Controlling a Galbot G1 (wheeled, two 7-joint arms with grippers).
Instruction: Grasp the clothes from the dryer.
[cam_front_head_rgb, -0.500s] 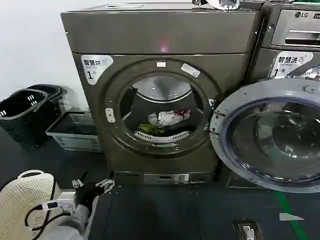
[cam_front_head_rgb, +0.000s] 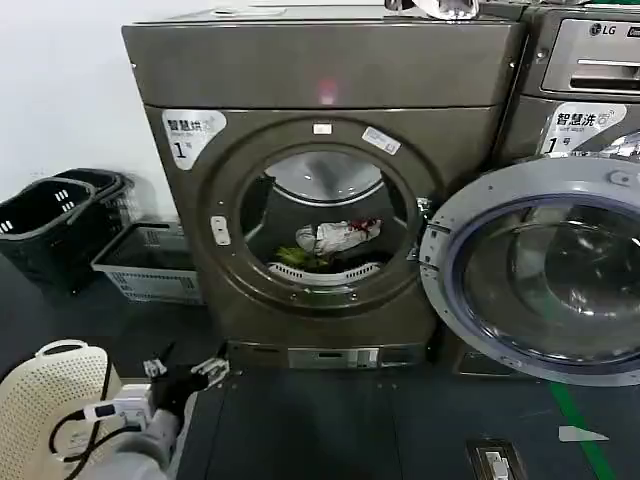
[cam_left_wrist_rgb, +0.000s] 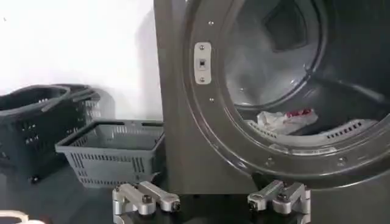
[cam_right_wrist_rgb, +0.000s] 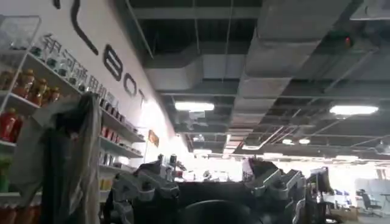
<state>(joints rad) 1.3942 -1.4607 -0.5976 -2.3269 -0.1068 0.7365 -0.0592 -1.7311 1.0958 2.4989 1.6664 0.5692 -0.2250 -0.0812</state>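
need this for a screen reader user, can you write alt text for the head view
A bronze-grey dryer stands with its round door swung open to the right, and a small bundle of clothes, white with red marks over yellow-green, lies in the drum. The left hand hangs open, low in front of the machine; baskets sit to its left.

Clothes (cam_front_head_rgb: 325, 243) in dryer (cam_front_head_rgb: 320, 90), baskets (cam_front_head_rgb: 95, 240) to its left
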